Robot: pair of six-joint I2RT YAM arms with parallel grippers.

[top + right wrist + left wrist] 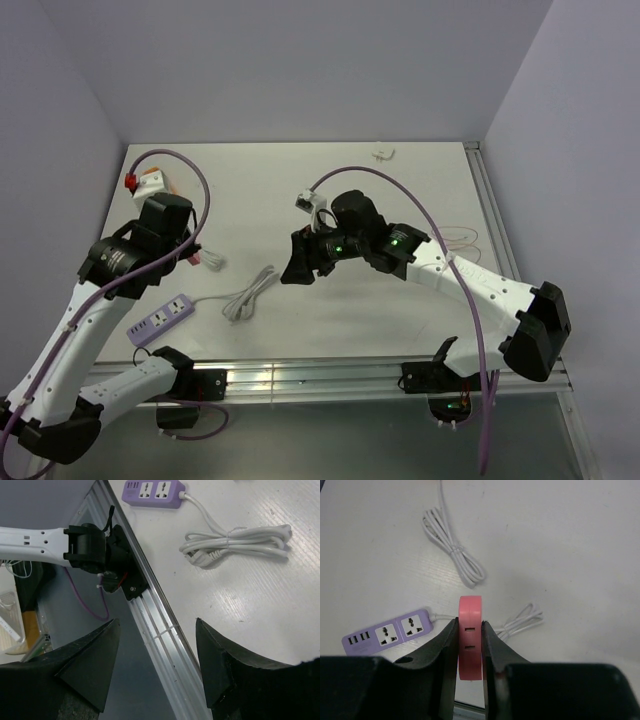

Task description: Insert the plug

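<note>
My left gripper (469, 626) is shut on the salmon-pink plug (470, 611) and holds it edge-up above the table; two small dark marks show on the edge facing the camera. A thin pale cord (522, 622) lies bundled just right of it. The lilac power strip (390, 634) lies below and to the left, sockets facing up. In the top view the left gripper (190, 257) is above and right of the strip (162, 320). My right gripper (298, 262) is open and empty over mid-table; its wrist view looks toward the table's front rail.
A coiled white cord (250, 293) runs from the lilac strip across the front middle. An orange and white power strip (148, 182) sits at the back left. A small white object (383, 154) lies at the back edge. The aluminium rail (160, 630) marks the near edge.
</note>
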